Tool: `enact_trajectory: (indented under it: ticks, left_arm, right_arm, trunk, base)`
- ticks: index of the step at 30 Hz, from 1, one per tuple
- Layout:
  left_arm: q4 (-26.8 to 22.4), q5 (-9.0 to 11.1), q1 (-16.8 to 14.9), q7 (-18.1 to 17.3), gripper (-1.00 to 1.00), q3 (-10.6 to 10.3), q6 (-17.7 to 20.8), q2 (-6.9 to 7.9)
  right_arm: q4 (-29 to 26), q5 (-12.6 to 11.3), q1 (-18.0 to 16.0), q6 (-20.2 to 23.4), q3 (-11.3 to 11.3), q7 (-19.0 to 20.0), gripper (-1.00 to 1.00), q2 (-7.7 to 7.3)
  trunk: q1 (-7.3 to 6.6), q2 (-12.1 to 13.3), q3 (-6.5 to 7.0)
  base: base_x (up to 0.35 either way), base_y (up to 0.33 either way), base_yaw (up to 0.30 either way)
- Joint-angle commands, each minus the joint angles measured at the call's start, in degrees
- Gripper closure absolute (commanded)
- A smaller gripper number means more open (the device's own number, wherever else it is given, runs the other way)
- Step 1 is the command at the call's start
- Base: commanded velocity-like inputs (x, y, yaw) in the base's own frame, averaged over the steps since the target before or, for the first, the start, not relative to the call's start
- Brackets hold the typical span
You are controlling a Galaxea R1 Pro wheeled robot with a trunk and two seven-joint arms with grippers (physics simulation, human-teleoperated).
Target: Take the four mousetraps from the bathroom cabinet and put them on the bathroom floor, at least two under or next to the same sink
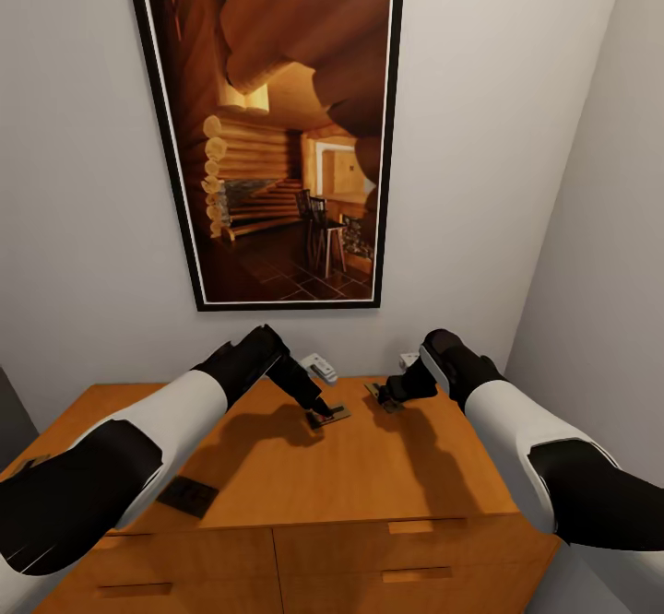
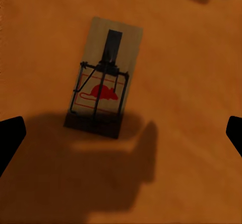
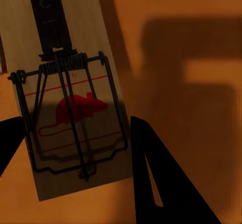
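**On the wall behind**

A tall picture (image 1: 267, 135) in a dark frame hangs on the pale grey wall (image 1: 83, 181). It shows a log cabin room with chairs. A second plain wall (image 1: 609, 227) meets it at the right corner.

Two smooth, rounded arms, each cased in glossy white over the forearm (image 1: 180, 416) with black sections above it toward the elbow and shoulder. Black wrist housings tapering to slim, all-black parts: left end effector (image 1: 318, 405), right end effector (image 1: 392, 393). No visible cables, screws or markings; fingers (image 3: 156, 178) seen close as flat, matte black wedges with plain, sharp-edged outlines.
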Motion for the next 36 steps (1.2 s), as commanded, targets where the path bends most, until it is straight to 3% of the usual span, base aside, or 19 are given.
enact_trajectory:
  ticks: [1, 25, 36]
  left_arm:
    - [-0.1, -0.6, 0.0, -0.4, -1.0, 0.1, 0.2, 0.0]
    - [-0.2, -1.0, 0.0, -0.3, -1.0, 0.5, 0.8, 0.0]
    - [-0.2, -0.9, 0.0, -0.5, -1.0, 0.6, 1.4, 0.0]
  right_arm:
    - [-0.1, -0.1, 0.0, 0.2, 0.3, 0.0, 1.0, -0.02]
    - [-0.4, -0.3, 0.0, 0.2, 0.5, 0.2, 1.0, -0.33]
    - [-0.4, -0.2, 0.0, 0.2, 0.5, 0.2, 1.0, -0.32]
  trunk:
    - [0.01, -0.1, -0.08]
    - [0.01, -0.1, -0.08]
    - [0.01, -0.1, -0.08]
  base:
    - [0.0, 0.0, 0.0]
    - [0.001, 0.0, 0.0]
    - [0.14, 0.0, 0.0]
